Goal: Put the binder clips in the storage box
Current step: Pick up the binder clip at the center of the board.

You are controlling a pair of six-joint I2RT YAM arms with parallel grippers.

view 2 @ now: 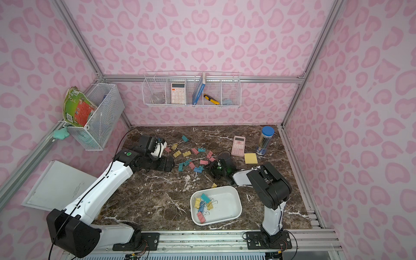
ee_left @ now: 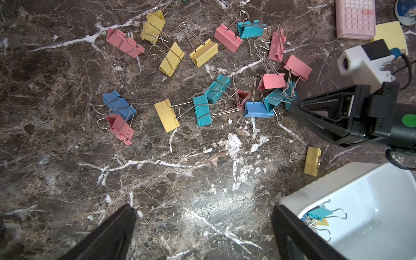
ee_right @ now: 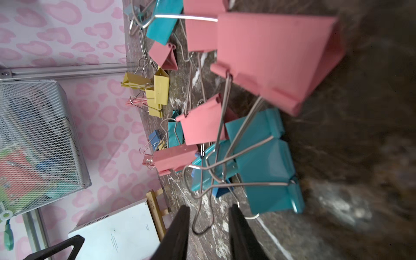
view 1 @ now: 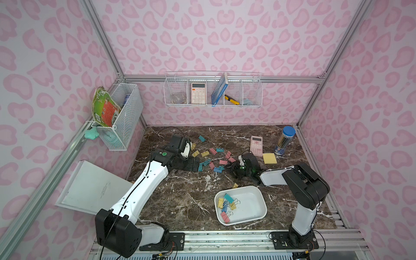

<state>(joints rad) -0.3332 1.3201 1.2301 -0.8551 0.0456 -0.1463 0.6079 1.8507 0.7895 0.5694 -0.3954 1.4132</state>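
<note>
Dark marbled counter (view 1: 180, 202) under pink spotted walls carries most of the clips (view 1: 216, 161) in a loose tangle at its middle. A handful already lie in the box (view 1: 247, 204) nearer the arms, and one yellow clip (view 1: 235, 185) sits just beside its far rim. Right fingers (ee_right: 180, 225) sit low at the edge of the tangle, narrow, with the wire handle of a teal clip (ee_right: 265, 157) between them but not visibly pinched. Left fingers (ee_left: 117, 227) hang wide and empty above bare counter. The step in hand looks like the pick of that teal clip, and it wants care. Close squarely on both strands of the loop (a grip on one strand would probably let the clip swing or slip out). Then lift straight up and slowly, since wires of a neighbouring pink clip (ee_right: 202, 126) cross its own and may come along. A short halt above the pile should show whether anything hangs on. Carry it over the box and open only once the clip is inside the rim.
</note>
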